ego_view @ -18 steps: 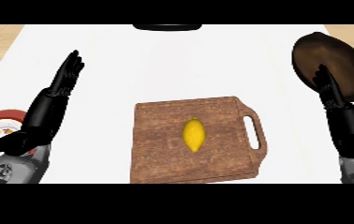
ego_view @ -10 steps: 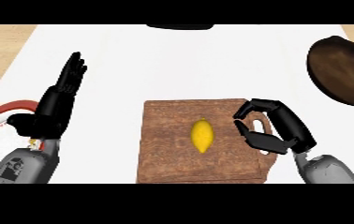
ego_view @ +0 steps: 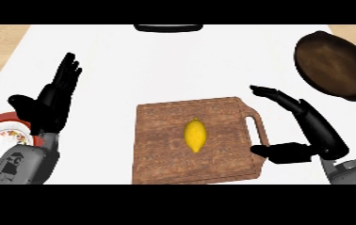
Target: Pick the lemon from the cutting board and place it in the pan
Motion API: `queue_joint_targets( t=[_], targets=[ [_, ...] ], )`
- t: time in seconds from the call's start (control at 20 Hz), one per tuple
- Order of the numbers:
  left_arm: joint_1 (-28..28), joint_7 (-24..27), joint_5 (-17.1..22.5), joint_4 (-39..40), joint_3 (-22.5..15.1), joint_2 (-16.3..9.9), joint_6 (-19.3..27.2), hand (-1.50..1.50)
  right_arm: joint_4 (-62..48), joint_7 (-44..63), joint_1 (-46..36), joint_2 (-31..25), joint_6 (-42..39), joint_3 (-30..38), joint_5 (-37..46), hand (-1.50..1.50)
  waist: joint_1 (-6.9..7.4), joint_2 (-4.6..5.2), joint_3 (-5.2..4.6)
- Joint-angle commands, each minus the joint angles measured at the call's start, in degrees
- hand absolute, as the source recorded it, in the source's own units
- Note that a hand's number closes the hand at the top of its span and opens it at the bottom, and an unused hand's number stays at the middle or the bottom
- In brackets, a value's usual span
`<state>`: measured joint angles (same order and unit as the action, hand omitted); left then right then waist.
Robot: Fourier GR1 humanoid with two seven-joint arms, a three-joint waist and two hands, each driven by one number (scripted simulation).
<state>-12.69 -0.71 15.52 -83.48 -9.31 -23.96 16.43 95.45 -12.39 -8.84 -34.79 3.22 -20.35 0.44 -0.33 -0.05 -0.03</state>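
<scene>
A yellow lemon lies near the middle of the brown wooden cutting board, which has a handle slot on its right side. The dark brown pan sits at the far right of the white counter. My right hand hovers just right of the board's handle, fingers stretched out and thumb spread toward the board; it is open and holds nothing. My left hand rests open at the left, fingers pointing up, well away from the board.
A red-rimmed patterned plate peeks out at the left edge behind my left forearm. A dark object lies at the counter's far edge, top centre. White counter surface spreads between the board and the pan.
My right hand came down from beside the pan to the board's handle with fingers curled, then spread open just right of the board. The lemon has not moved.
</scene>
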Motion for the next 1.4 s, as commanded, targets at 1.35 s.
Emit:
queue_joint_targets(
  t=[1.35],
  targets=[
    [-3.5,-2.6,-3.5,2.4,5.9,3.3,-4.3,0.0,9.1,50.3,-33.2,13.6,-27.2,-7.6,3.4,-1.5,0.51,0.08,0.01]
  ],
)
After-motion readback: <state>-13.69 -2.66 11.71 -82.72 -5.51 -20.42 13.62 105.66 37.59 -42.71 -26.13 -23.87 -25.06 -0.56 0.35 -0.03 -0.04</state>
